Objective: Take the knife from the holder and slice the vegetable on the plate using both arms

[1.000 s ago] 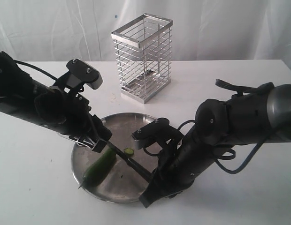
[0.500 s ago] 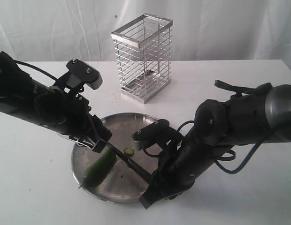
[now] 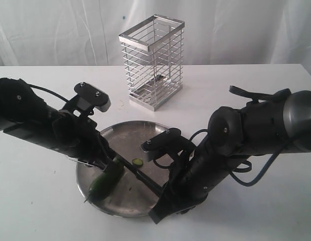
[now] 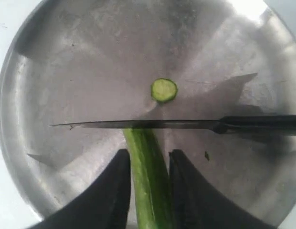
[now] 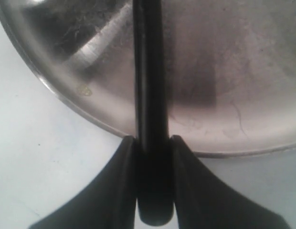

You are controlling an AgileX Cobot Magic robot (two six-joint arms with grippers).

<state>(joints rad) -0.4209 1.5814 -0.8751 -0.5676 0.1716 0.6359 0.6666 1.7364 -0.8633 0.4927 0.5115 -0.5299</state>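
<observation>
The dark green vegetable (image 3: 106, 178) (image 4: 145, 181) lies on the left part of the steel plate (image 3: 140, 138) (image 4: 67, 57) (image 5: 224, 71). My left gripper (image 3: 111, 163) (image 4: 149, 153) is shut on the vegetable, one finger on each side. The black knife (image 3: 140, 173) (image 4: 138, 124) (image 5: 149, 95) lies across the vegetable's cut end, just beyond the left fingertips. My right gripper (image 3: 163, 193) (image 5: 150, 139) is shut on the knife's handle at the plate's near rim. One pale-green slice (image 3: 138, 162) (image 4: 163, 90) lies just past the blade. The chrome wire holder (image 3: 153, 60) stands behind the plate.
The white table (image 3: 256, 90) ends at a white curtain (image 3: 236, 30) behind the holder. The right arm's bulky body (image 3: 246, 135) and cables hang over the table to the right of the plate. A tiny green scrap (image 4: 206, 155) lies on the plate.
The left arm has dropped lower and closer to the table, with its gripper still at the vegetable. The right arm, the knife and the slice have stayed in place.
</observation>
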